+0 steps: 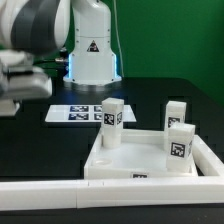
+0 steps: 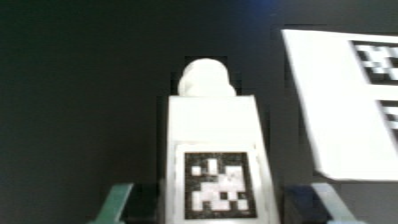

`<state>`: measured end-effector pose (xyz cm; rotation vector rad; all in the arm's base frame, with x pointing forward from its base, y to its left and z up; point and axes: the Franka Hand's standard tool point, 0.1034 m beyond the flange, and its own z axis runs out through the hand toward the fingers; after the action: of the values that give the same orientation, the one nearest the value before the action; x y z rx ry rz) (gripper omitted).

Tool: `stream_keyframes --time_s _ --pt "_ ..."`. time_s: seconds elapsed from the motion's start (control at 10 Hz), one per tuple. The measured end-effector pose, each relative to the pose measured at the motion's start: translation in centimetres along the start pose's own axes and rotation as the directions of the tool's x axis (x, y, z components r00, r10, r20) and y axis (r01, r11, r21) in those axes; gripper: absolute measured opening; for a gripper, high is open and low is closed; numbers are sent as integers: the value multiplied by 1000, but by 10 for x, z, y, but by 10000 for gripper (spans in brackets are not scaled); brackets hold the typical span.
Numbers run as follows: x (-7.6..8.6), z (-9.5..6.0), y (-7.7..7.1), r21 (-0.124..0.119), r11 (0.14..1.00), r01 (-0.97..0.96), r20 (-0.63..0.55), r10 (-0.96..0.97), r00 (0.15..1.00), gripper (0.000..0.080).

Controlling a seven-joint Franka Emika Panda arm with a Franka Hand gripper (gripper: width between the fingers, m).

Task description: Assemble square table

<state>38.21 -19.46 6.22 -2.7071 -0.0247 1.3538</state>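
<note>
The arm is carrying one leg [image 2: 214, 140] toward the table top; judging by the wrist view, this is the fetch-and-bring step for a leg not yet fitted. The gripper [image 2: 214, 205] grasps it: one greenish and one dark blue finger sit tight against both sides of the white block, just beside its black-and-white tag. The leg's rounded peg end points away from the camera, over the dark table, with the marker board [image 2: 347, 100] at about three o'clock from it.

In the exterior view the arm sits at ten o'clock, high and well apart from the table top [image 1: 150, 165]; the gripper itself is partly visible at the left edge. The top is a white square tray with a raised rim, lying flat near the long white bar [image 1: 60, 195]. Three tagged white leg blocks stand upright at it: one [image 1: 111, 122] at its eleven o'clock corner, one [image 1: 176, 113] at one o'clock, one [image 1: 181, 147] at three o'clock.

Next, I judge, the held leg must travel to the tray's free corner, be turned peg-down, and be lined up squarely before pressing or twisting in.
</note>
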Motion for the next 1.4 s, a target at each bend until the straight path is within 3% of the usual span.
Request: stream_keyframes --time_s 0.1,0.3,0.6,0.8,0.9,1.0,1.4 --pt "-14 -14 -7 11 1000 6 -4 -6 1000 290" --pt "-10 -14 2 6 1000 -11 -115 11 993 290" --pt "-7 -24 -1 -10 1000 -10 -291 7 957 290" --pt "-7 -73 -32 -39 999 -6 -414 -11 910 290" --pt "-6 -103 -45 -67 998 -5 -499 -29 866 290" --pt "-6 -121 -53 -95 996 0 -562 -54 826 290" --pt "0 -119 -48 -106 994 -13 -746 -70 662 290"
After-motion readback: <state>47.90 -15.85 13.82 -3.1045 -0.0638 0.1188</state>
